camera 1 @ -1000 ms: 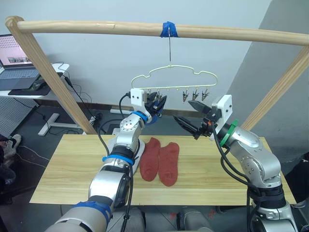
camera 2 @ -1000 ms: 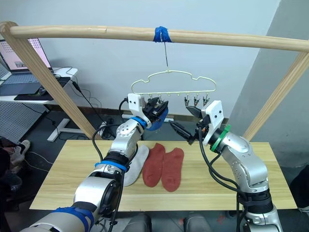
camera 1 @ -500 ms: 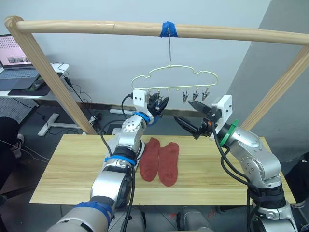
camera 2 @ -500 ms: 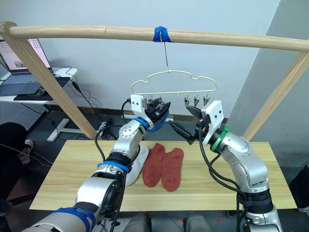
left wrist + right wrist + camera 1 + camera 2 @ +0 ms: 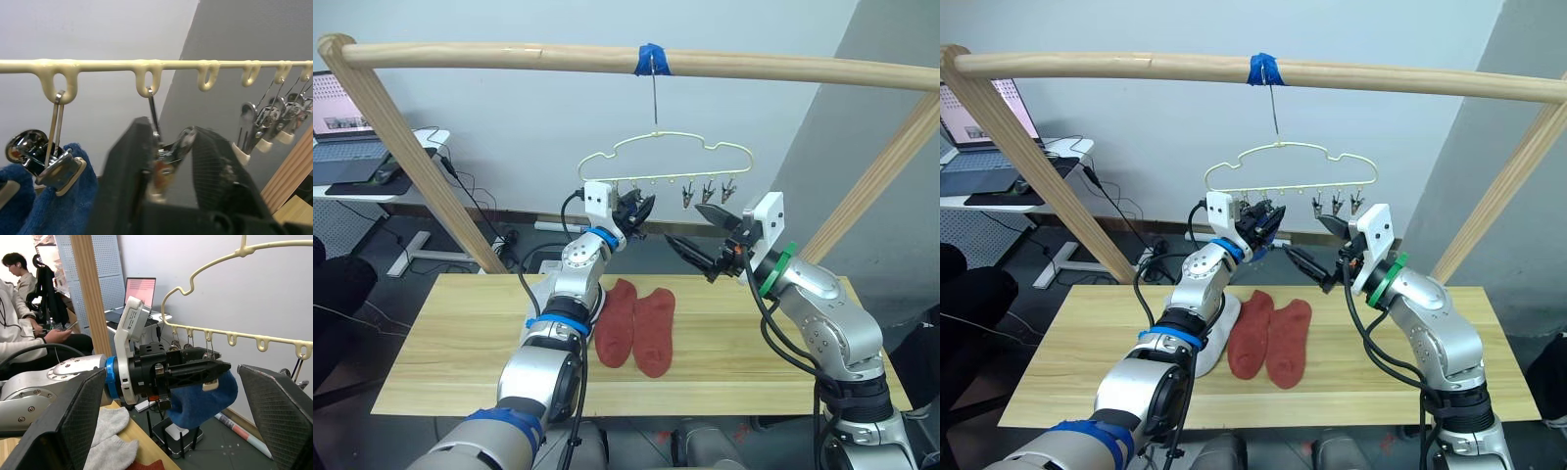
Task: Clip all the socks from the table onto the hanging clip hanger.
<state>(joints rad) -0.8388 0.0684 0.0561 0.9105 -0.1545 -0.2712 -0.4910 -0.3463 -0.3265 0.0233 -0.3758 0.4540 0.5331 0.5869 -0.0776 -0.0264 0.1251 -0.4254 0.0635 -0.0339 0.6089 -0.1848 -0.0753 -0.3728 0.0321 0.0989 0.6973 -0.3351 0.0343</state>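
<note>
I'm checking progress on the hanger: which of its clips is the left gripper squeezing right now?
The third clip from the hanger's end, pinched between the left gripper's fingers. Its neighbour already holds a blue sock; the three at the other end hang untouched.

No legible text, brand, number or sign is found in any view. Print on the white label (image 5: 131,319) of the left wrist's white camera housing is too small to be read.

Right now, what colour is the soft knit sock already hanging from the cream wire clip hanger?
Blue. The sock hanging from the clip hanger shows best in the right wrist view.
</note>
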